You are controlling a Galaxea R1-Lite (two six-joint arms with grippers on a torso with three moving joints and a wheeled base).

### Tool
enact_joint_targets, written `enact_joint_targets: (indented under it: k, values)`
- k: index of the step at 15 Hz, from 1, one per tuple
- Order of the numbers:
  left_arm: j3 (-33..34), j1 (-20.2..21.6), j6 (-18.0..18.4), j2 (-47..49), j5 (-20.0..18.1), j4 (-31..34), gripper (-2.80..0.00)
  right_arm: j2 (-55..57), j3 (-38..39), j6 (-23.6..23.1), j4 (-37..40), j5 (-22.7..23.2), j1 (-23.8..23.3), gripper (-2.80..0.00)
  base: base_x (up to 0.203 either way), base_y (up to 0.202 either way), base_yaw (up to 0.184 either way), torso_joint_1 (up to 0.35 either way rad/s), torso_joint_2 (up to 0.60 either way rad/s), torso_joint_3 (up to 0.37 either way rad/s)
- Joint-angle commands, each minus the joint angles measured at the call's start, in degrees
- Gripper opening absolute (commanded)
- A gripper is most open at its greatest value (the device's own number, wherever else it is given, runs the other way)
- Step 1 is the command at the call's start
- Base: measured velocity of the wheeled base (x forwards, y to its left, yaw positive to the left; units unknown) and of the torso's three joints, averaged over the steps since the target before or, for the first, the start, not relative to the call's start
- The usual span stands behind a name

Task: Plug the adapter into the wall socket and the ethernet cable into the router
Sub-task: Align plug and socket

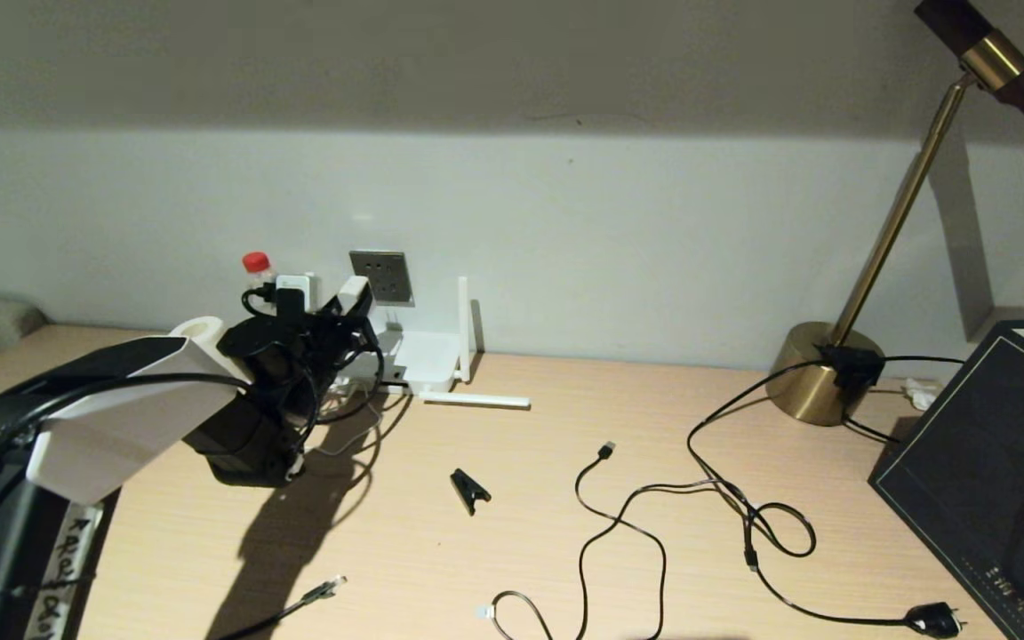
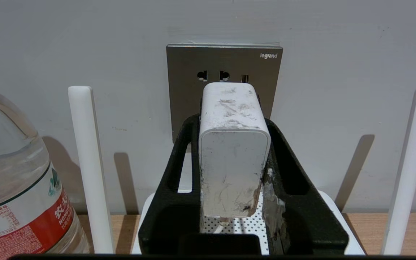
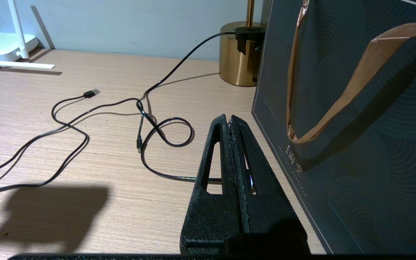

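Adapter (image 2: 234,151): scuffed white block, left end effector (image 2: 229,119) clamped.

Left claw (image 2: 233,119) clamps adapter (image 2: 232,159) just before wall socket (image 2: 193,90), above router (image 2: 334,206); bottle (image 2: 16,195) beside

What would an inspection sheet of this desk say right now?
Surface: wooden desk, lit.
Job's things: adapter at wall socket; whether seated, cannot tell. Router below. Ethernet cable loose.
Clutter: water bottle, black clip, dark bag.
Grippers: left tool shut on adapter; right tool shut, empty.
Cables: USB cable, plug cable.
Surroundings: brass lamp.
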Motion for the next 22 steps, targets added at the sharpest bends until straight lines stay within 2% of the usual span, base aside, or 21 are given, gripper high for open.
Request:
enact_joint_targets:
  k: [1,6,13,22]
  values:
    - [-0.1,0.1,0.0,0.2,-0.1,-0.4,-2.80,0.0,2.0,0.0,0.0,0.0,0.0,-2.80,0.000,0.000,0.000,0.000,0.00,0.000]
    - [-2.7,0.2,0.0,0.6,-0.2,1.6,-2.80,0.0,2.0,0.0,0.0,0.0,0.0,-2.80,0.000,0.000,0.000,0.000,0.00,0.000]
    - [-3.0,0.2,0.0,0.6,-0.4,2.8,-2.80,0.0,2.0,0.0,0.0,0.0,0.0,-2.80,0.000,0.000,0.000,0.000,0.00,0.000]
    - [-7.6,0.3,0.0,1.5,-0.4,6.8,-2.80,0.0,2.0,0.0,-0.1,0.0,0.0,-2.80,0.000,0.000,0.000,0.000,0.00,0.000]
